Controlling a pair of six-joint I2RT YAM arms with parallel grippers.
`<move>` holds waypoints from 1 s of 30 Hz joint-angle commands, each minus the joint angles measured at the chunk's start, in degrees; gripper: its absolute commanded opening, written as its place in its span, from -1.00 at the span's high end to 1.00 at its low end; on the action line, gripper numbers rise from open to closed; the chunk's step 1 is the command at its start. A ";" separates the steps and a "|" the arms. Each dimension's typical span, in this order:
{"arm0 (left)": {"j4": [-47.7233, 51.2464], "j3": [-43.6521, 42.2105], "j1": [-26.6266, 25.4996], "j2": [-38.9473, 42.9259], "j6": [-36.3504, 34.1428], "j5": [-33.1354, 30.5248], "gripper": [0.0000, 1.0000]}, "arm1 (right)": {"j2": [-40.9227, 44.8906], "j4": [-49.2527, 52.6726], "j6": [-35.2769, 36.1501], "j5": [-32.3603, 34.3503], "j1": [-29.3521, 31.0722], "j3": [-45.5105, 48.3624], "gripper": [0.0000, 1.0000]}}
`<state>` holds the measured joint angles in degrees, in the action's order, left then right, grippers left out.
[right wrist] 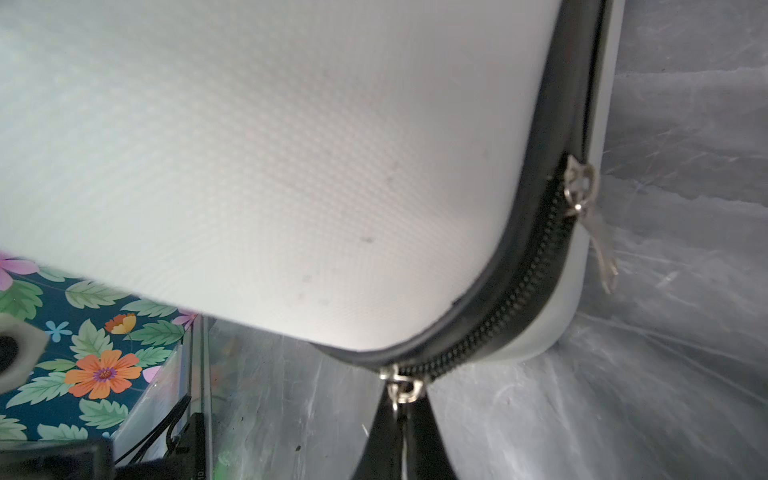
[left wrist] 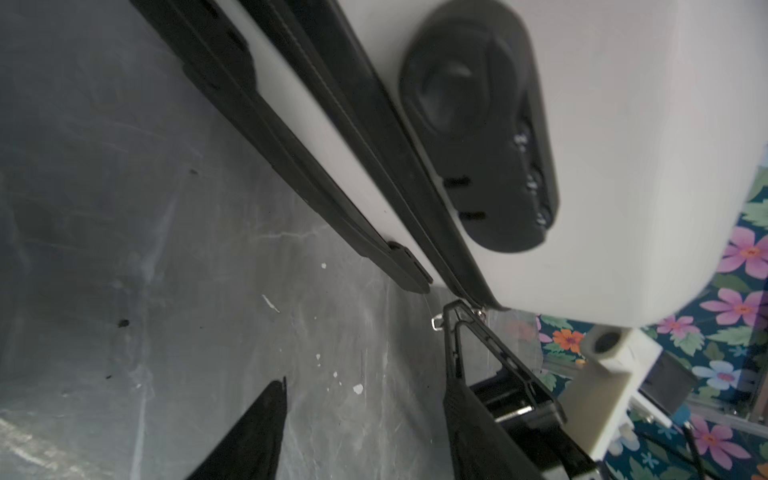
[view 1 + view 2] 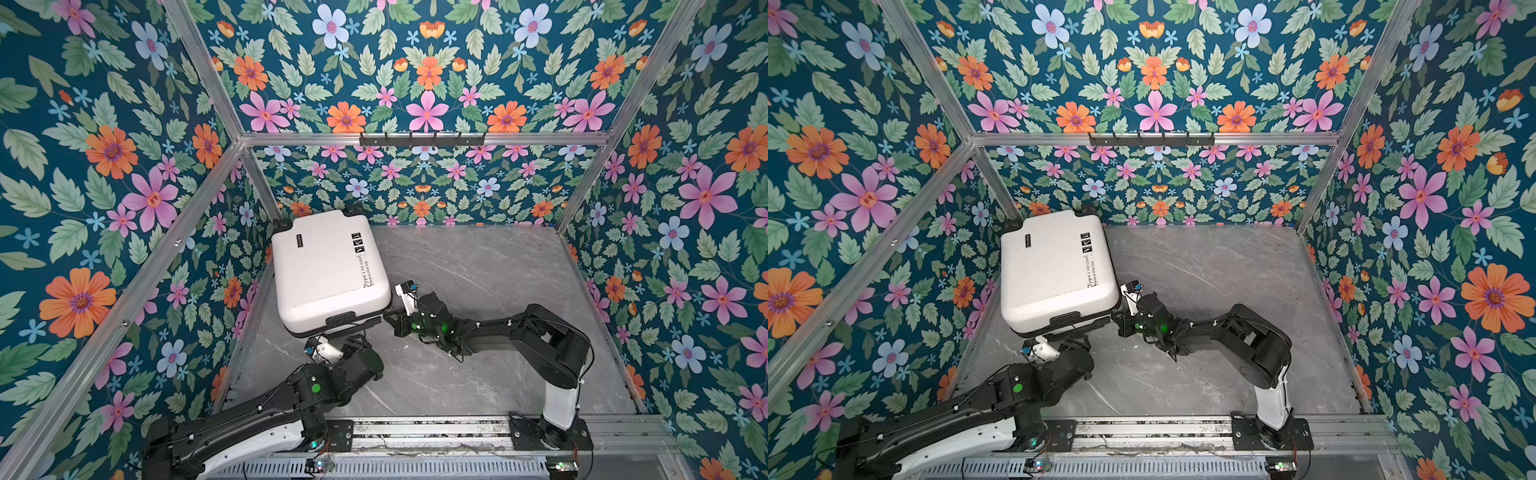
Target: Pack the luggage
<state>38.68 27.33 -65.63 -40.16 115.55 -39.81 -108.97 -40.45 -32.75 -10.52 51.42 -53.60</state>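
At the near right corner of the luggage (image 3: 328, 270), a small white hard-shell suitcase with black trim and printed text, my right gripper (image 1: 401, 419) was closed tight on a little metal zipper pull (image 1: 401, 388). Everything turned on that relation. The shell lay just beyond and to the left of those jaws, flat with its halves together. Its long axis ran away from me at a slight slant, so the black zip seam led off leftward along the near end and away up the right side. A second metal slider (image 1: 579, 187) sat further along that side. My left gripper (image 2: 365, 384) was low at the near end, close to the black combination lock (image 2: 482, 137), its jaws parted and holding nothing. I judged the right arm the one placed to work the zip. The luggage sat at the far left of the grey marble-patterned table (image 3: 478, 270), close against the flowered wall (image 3: 104, 187), with open table to its right.
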 commanded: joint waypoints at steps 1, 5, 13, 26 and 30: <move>0.82 -3.69 0.13 2.48 12.25 -4.82 -0.29 | 0.88 -4.03 0.54 1.22 -0.05 -0.71 1.00; -11.55 -12.57 0.18 7.03 14.69 -6.51 -0.33 | 1.03 -4.31 0.41 1.29 -0.07 -0.42 1.00; -31.16 -22.16 3.93 13.98 3.66 -1.26 -0.38 | 1.79 -4.18 0.43 1.30 -0.23 0.42 1.00; -58.82 -21.75 22.33 -1.94 -13.14 18.78 -0.30 | 2.34 -5.98 -0.12 1.87 -0.36 1.65 1.00; -59.99 -21.74 22.47 -5.40 -11.66 18.03 -0.14 | 2.69 -5.47 0.46 1.47 -0.58 1.22 1.00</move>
<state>-16.10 5.48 -43.40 -44.53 104.97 -22.81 -107.33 -40.51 -32.77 -9.23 51.03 -51.72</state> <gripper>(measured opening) 0.573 0.050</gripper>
